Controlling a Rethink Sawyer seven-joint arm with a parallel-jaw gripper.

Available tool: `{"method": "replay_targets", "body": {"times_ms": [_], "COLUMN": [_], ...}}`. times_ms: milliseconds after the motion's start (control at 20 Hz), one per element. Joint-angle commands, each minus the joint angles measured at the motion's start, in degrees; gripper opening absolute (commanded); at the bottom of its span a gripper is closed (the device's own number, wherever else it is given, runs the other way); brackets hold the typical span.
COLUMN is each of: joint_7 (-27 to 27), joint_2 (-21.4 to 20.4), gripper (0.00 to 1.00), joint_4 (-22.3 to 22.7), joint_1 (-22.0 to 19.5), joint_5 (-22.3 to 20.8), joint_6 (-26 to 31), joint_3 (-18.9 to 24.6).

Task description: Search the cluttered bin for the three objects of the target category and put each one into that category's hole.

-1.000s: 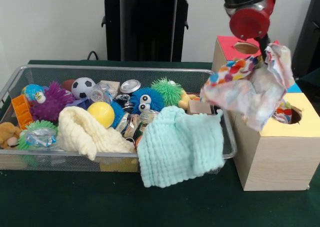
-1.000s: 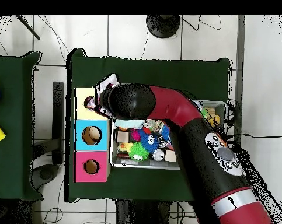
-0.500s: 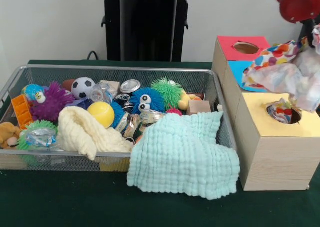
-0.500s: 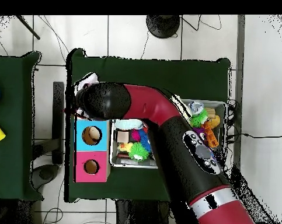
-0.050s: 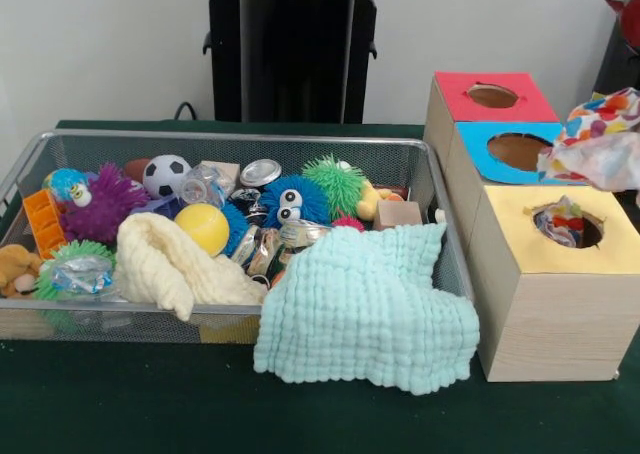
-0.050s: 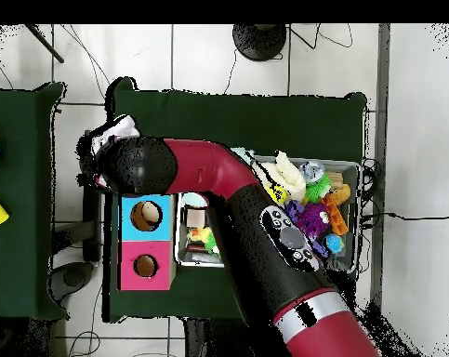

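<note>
A colourful patterned cloth (image 5: 600, 144) hangs in the air at the right edge of the front view, beside the blue box (image 5: 515, 152) and above the yellow box (image 5: 550, 274). From overhead the cloth (image 6: 110, 136) pokes out beyond the arm's black wrist (image 6: 130, 167), which hides my gripper; the cloth is held up by it. Another patterned cloth (image 5: 560, 219) sits in the yellow box's hole. A mint cloth (image 5: 365, 309) drapes over the wire bin's front right rim (image 5: 455, 274). A cream cloth (image 5: 170, 264) lies inside the bin.
The red box (image 5: 490, 96) stands behind the blue one. The bin holds balls, spiky toys, cans and blocks. From overhead the arm (image 6: 265, 232) crosses the bin and covers the yellow box; the blue box (image 6: 146, 216) and red box (image 6: 144, 266) show.
The arm swung further past the boxes with the patterned cloth, which left the bin side and now hangs at the picture's edge. The mint cloth dropped over the bin's rim and stays there.
</note>
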Motion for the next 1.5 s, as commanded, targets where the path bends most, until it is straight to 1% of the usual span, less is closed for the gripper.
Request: {"method": "replay_targets", "body": {"times_ms": [50,250,450,550,700,850,1050,1150,1500], "joint_7": [16.55,18.15,18.84,18.09,17.23,17.9,19.06,17.83,18.44], "joint_2": [4.37,5.57,6.42,6.62,6.74,7.1,8.26,8.34,10.99], "gripper": [0.0,0.0,0.0,0.0,0.0,0.0,0.0,0.0,0.0], "joint_4": [1.98,-1.4,-2.98,-3.77,-4.38,-5.3,-6.59,-6.09,-8.35], "joint_1": [1.7,5.62,7.62,8.39,9.18,10.55,12.01,11.96,14.25], "joint_5": [-2.08,-5.18,-6.04,-6.61,-6.93,-7.13,-6.57,-6.6,-5.85], "joint_6": [-4.28,-5.56,-7.07,-6.9,-7.0,-7.22,-8.86,-10.1,-13.46], "joint_3": [-6.62,-13.38,-17.78,-19.31,-20.73,-22.7,-24.71,-24.39,-27.01]}}
